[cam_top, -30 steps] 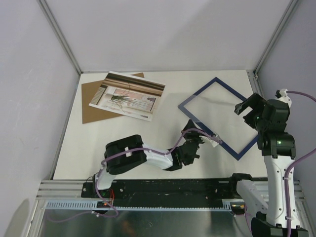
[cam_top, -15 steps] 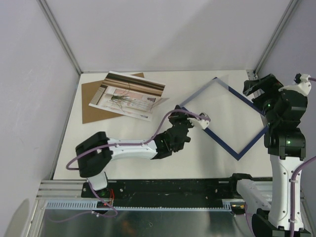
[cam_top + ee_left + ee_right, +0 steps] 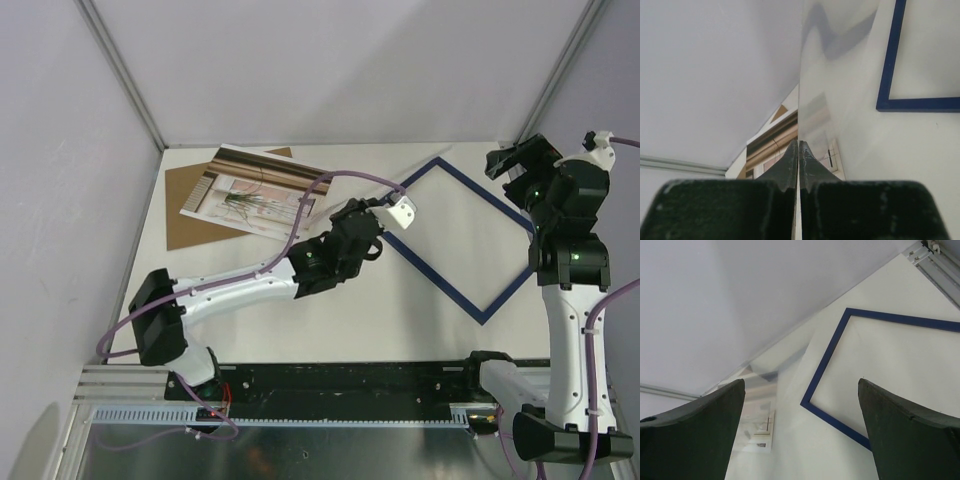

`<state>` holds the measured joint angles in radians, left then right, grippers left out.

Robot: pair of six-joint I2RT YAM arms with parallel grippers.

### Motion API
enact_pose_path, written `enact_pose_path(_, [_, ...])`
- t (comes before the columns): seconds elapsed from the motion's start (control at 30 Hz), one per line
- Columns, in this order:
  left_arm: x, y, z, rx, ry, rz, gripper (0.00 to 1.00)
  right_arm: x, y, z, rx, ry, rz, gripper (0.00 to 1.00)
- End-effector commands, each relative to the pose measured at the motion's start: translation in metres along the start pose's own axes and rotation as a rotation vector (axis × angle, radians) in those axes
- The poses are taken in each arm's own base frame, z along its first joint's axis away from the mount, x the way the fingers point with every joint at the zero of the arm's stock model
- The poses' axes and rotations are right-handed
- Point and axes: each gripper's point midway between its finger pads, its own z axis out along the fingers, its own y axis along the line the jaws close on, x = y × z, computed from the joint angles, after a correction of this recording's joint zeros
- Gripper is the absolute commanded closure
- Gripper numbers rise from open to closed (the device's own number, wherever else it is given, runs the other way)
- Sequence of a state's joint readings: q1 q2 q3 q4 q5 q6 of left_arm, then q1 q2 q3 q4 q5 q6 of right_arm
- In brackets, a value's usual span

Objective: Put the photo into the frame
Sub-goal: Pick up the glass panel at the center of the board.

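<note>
The left gripper (image 3: 799,146), pinched shut on a thin clear sheet (image 3: 812,110), should move slowly; the right gripper (image 3: 801,382) hangs wide open, empty.

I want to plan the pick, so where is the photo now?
In the top view, the photo lies flat at the far left of the table, on the brown backing board, well left of the blue frame.

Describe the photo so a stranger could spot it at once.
At the far-left corner of the table lies a brown board. The photo lies on it, covering its right part. It alone bears a picture, curtains and a spindly plant, unlike the plain board and the empty blue frame.
</note>
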<state>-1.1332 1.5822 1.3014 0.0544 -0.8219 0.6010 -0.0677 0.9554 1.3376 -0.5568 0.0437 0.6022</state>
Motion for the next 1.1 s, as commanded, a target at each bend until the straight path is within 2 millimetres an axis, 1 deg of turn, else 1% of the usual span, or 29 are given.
enact_pose_path(0.0, [-0.005, 0.027, -0.008, 0.037, 0.014, -0.123, 1.00, -0.019, 0.015, -0.004, -0.043, -0.053, -0.005, 0.01])
enact_pose_path(0.17, [0.001, 0.037, -0.008, 0.075, 0.040, -0.189, 1.00, -0.015, 0.011, 0.005, -0.022, -0.036, -0.014, 0.01])
enact_pose_path(0.27, [-0.001, 0.052, -0.007, 0.069, 0.048, -0.242, 1.00, -0.012, 0.009, 0.012, -0.012, -0.023, -0.023, 0.01])
enact_pose_path(0.5, [-0.010, 0.088, -0.006, 0.018, 0.045, -0.325, 1.00, 0.010, -0.003, 0.032, 0.030, 0.061, -0.057, 0.01])
enact_pose_path(0.63, [-0.015, 0.103, -0.004, -0.001, 0.042, -0.365, 1.00, 0.019, -0.009, 0.040, 0.052, 0.093, -0.076, 0.01])
enact_pose_path(0.7, [-0.017, 0.109, -0.004, 0.006, 0.037, -0.395, 1.00, 0.029, -0.011, 0.046, 0.058, 0.127, -0.091, 0.01])
enact_pose_path(0.77, [-0.019, 0.114, -0.004, 0.017, 0.037, -0.430, 1.00, 0.043, -0.010, 0.052, 0.053, 0.174, -0.115, 0.01])
enact_pose_path(0.93, [-0.022, 0.124, -0.003, 0.046, 0.042, -0.487, 1.00, 0.092, 0.004, 0.064, 0.009, 0.292, -0.194, 0.01])
enact_pose_path(1.07, [-0.026, 0.133, -0.005, 0.072, 0.058, -0.532, 1.00, 0.123, 0.017, 0.070, -0.024, 0.366, -0.225, 0.01])
